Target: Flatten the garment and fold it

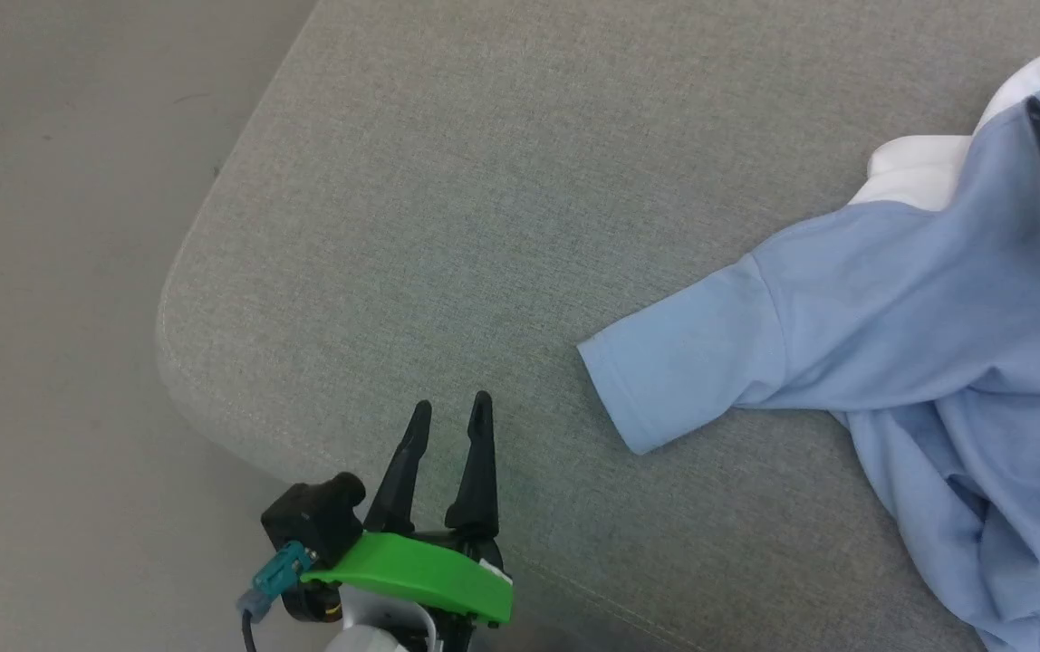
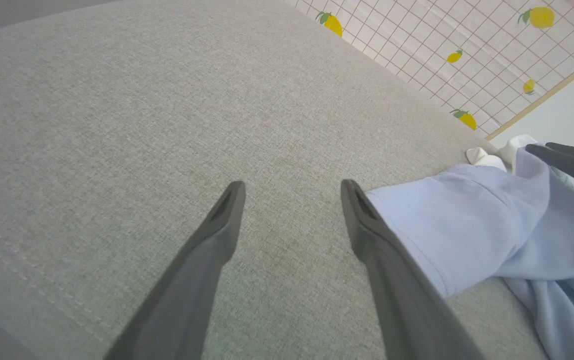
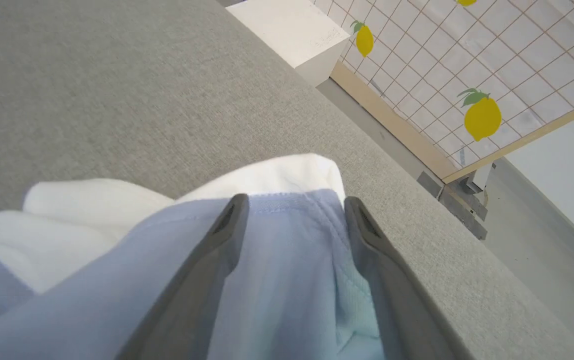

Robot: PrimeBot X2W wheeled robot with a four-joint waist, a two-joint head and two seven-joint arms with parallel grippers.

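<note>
1. The light-blue short-sleeved T-shirt of thin knit (image 1: 919,308) lies on the R side of the grey woven-fabric cushion (image 1: 484,181). It's rumpled: the body is bunched in folds toward the near-R corner, while one sleeve (image 1: 683,371) is spread flat, pointing at the cushion's middle. Prob. early in the flattening stage, w/ no fold made yet.
2. A plain white cloth (image 3: 92,210) sits under the shirt's far edge and pokes out beyond it. It's not part of the job.
3. R gripper (image 3: 295,201): its two dark fingers stand apart over a stitched edge of the shirt (hem or collar, can't tell which). Fabric lies between and under them, and nothing is pinched. It's prob. placed there so that edge can be taken for a pull.
4. L gripper (image 1: 452,405): fingers apart and empty, over bare cushion near the front edge, L of the sleeve cuff. In the L wrist view one finger overlaps the cuff, but I can't tell if they touch. It's likely waiting there b/c the sleeve is its nearest bit of shirt.
5. Next move needs a pinch on the blue layer only. The knit is thin and limp, so a deep bite could catch the white cloth and drag it along.
</note>
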